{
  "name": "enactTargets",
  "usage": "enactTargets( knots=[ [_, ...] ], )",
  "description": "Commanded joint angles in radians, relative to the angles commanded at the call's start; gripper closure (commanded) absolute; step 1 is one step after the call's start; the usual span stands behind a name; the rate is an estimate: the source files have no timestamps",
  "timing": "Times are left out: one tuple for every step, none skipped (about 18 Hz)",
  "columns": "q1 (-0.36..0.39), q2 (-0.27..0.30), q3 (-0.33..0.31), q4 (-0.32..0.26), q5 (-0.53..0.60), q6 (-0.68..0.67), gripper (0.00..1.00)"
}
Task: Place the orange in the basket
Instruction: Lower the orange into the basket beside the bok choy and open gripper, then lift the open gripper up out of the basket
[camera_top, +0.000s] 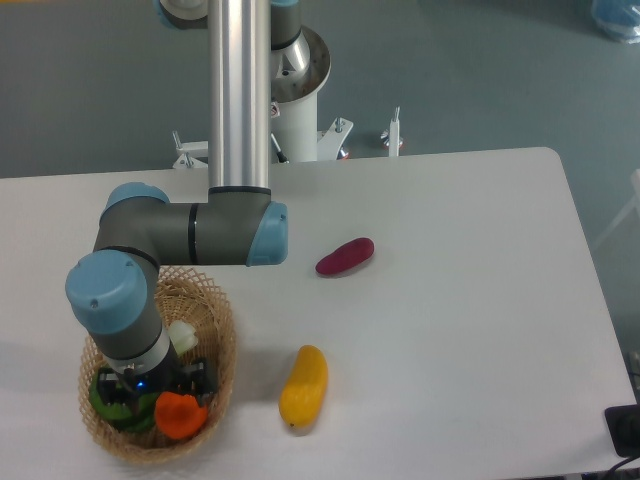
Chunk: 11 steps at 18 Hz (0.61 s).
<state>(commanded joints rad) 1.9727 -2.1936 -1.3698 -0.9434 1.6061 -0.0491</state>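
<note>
The orange (179, 416) lies inside the woven tan basket (222, 352) at the table's front left, near the basket's front wall. My gripper (153, 390) hangs straight down into the basket, just above and behind the orange. Its dark jaws look spread wide to either side under the wrist, and the orange sits low between them, seemingly not clamped. The wrist hides most of the fingers and the middle of the basket.
A green item (112, 412) and a pale whitish item (184, 335) also lie in the basket. A yellow-orange elongated fruit (304, 386) lies right of the basket. A purple sweet potato (345, 257) lies further back. The arm's base (296, 100) stands at the far edge.
</note>
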Motion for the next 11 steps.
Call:
enactTargets(
  knots=[
    [0.000,0.005,0.002,0.000,0.000,0.005,0.00],
    [0.000,0.008,0.000,0.000,-0.002,0.008,0.00],
    [0.000,0.014,0.000,-0.002,-0.002,0.012,0.00],
    [0.000,0.017,-0.002,-0.002,-0.002,0.017,0.00],
    [0.000,0.023,-0.002,-0.006,0.002,0.031,0.00],
    [0.000,0.032,-0.002,-0.009,0.002,0.046,0.00],
    [0.000,0.043,-0.008,-0.012,0.005,0.081,0.00],
    [0.002,0.066,-0.011,-0.020,0.014,0.145,0.00],
    [0.003,0.087,-0.011,-0.021,0.018,0.182,0.00],
    [0.008,0.098,-0.011,-0.031,0.020,0.193,0.00],
    [0.020,0.110,-0.009,-0.041,0.021,0.209,0.00]
  ],
)
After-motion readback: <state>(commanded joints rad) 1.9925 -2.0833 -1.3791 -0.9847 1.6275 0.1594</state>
